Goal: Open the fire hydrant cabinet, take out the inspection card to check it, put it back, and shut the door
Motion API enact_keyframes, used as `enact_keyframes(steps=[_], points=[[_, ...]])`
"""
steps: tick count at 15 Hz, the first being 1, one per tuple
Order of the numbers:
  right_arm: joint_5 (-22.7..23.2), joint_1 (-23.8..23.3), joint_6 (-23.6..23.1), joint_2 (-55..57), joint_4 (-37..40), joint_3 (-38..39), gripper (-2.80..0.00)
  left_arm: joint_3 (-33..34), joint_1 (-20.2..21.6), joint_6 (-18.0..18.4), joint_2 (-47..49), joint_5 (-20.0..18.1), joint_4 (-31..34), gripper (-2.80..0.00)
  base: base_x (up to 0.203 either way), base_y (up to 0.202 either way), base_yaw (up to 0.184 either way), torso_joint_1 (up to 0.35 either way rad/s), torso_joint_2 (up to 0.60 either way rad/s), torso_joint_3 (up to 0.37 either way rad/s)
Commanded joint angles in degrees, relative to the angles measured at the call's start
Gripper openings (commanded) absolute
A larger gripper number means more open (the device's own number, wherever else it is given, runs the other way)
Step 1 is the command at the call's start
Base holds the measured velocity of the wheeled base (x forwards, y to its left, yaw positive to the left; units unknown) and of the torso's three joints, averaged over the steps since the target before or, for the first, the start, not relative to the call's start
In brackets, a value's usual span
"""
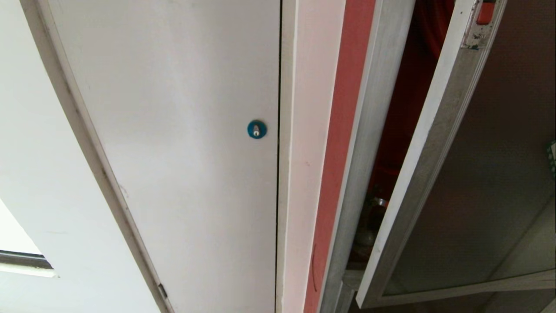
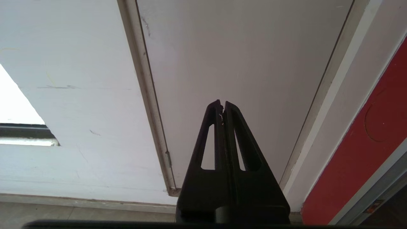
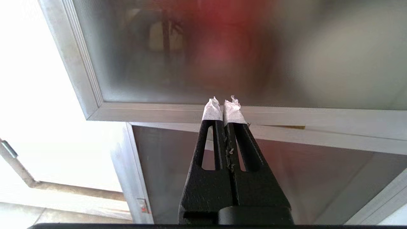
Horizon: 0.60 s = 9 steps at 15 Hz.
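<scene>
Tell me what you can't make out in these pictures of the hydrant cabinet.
- Inspection card: not found in any view.
- Fire hydrant cabinet inside, head view: only a dark red slit shows; the ajar door covers the rest.
- Green-edged sticker, head view: cut off by the picture's edge.
- Behind the door glass, right wrist view: red and pale shapes, too blurred to name.
- Both arms: outside the head view.

White door (image 1: 173,130), blue lock (image 1: 256,129); cabinet (image 1: 360,130) silver frame, red inside; dark tinted door (image 1: 499,174).

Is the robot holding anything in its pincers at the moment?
No. The left pincer and the right pincer are both shut with nothing between them; the door stands ajar, untouched.
</scene>
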Motion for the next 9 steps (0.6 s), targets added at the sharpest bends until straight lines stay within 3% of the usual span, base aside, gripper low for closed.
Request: enact_keyframes(steps=[1, 9], points=[[0.01, 0.07, 0.04, 0.09, 0.04, 0.43, -2.8, 0.0, 0.0, 0.0, 0.05, 0.0, 0.0, -2.8, 0.0, 0.0, 0.0, 0.0, 0.0, 0.0], [0.01, 0.07, 0.1, 0.09, 0.04, 0.44, -2.8, 0.0, 0.0, 0.0, 0.04, 0.0, 0.0, -2.8, 0.0, 0.0, 0.0, 0.0, 0.0, 0.0]])
